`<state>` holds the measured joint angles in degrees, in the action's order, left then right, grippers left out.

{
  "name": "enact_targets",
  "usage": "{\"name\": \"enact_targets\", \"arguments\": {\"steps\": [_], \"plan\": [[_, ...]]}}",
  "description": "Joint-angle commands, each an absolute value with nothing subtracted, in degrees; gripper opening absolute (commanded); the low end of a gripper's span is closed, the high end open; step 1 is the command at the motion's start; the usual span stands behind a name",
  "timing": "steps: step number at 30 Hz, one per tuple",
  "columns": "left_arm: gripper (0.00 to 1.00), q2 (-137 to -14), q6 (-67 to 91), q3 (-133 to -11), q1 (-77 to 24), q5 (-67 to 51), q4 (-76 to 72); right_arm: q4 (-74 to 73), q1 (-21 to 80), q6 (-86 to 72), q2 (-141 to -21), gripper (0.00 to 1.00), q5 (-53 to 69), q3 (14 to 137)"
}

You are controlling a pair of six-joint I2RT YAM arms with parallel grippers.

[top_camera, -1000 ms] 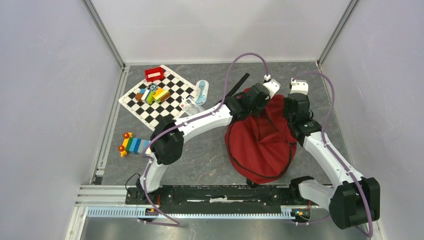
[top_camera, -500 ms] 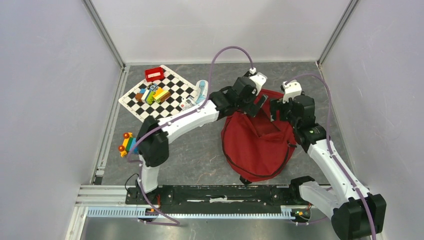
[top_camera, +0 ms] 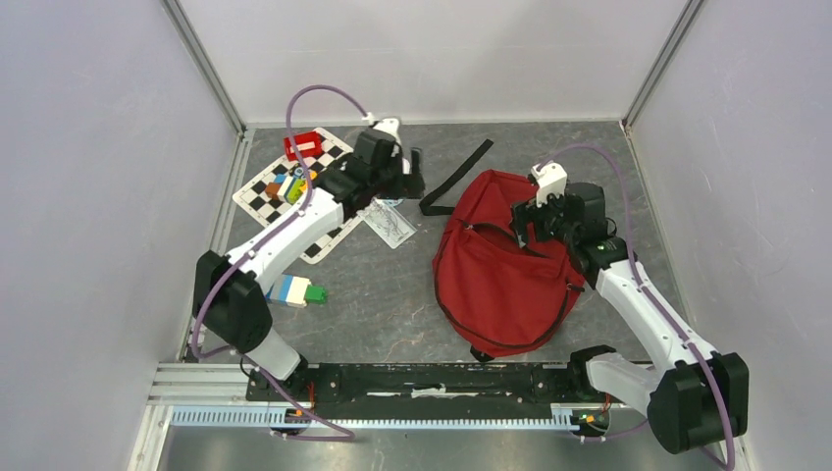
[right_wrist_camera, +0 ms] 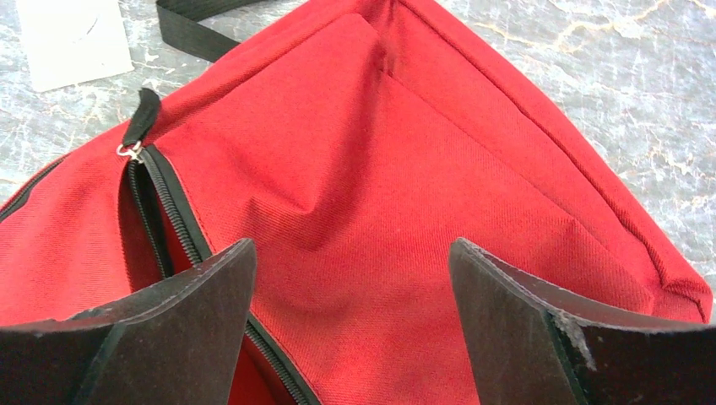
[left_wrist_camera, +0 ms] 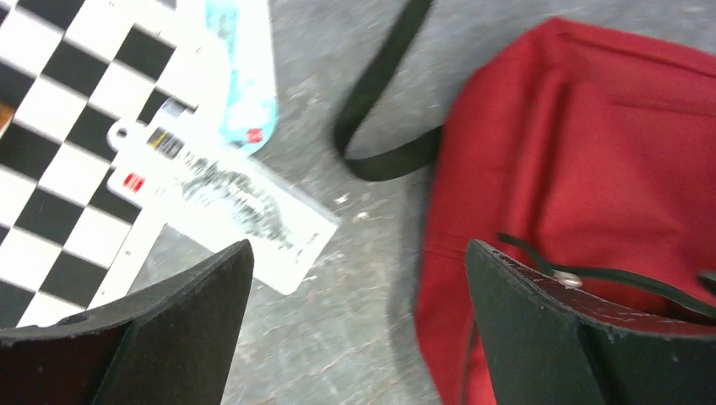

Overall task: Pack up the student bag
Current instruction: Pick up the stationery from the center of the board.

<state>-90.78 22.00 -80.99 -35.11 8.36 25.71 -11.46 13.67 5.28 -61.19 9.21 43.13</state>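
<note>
The student bag is a big dark-red backpack lying flat on the grey table, right of centre, with one black strap trailing off to its upper left. My right gripper hovers open over the bag's top; in the right wrist view its jaws stand wide above red fabric, beside the partly open black zipper. My left gripper is open to the left of the bag, holding nothing. In the left wrist view it hangs over bare table between a clear packet and the bag.
A checkerboard mat lies at the back left with small coloured blocks and a small red box on it. A clear packet lies at its edge. A block toy sits near the left arm. Walls enclose the table.
Both grippers were shut on the bag's top and have opened and let go. The left arm has swung left to the checkerboard's edge. The bag has settled flatter.
</note>
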Motion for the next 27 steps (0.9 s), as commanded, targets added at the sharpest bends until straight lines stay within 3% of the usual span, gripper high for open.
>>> {"name": "enact_targets", "arguments": {"steps": [1,10,21,24,26,27], "plan": [[1.00,-93.65,27.92,-79.29,-26.31,2.20,28.51,-10.14,14.88,7.02,-61.91,0.89,11.44,47.84],[1.00,-102.02,25.40,-81.23,-12.99,-4.84,29.43,-12.97,22.48,11.58,-62.02,0.88,1.95,46.93],[1.00,-116.39,17.28,-94.54,-10.04,-2.16,34.58,-14.70,28.55,15.84,-65.35,0.87,-8.10,47.47],[1.00,-119.07,16.18,-96.54,-9.33,-3.12,34.64,-14.45,29.25,16.73,-66.53,0.80,-11.07,47.49],[0.98,-120.96,14.62,-98.21,-9.14,-3.81,34.62,-14.49,29.52,17.04,-67.32,0.66,-12.86,48.34],[0.96,-121.97,13.92,-98.92,-9.06,-4.22,34.71,-14.44,29.58,17.05,-67.61,0.54,-13.45,48.94]]}}
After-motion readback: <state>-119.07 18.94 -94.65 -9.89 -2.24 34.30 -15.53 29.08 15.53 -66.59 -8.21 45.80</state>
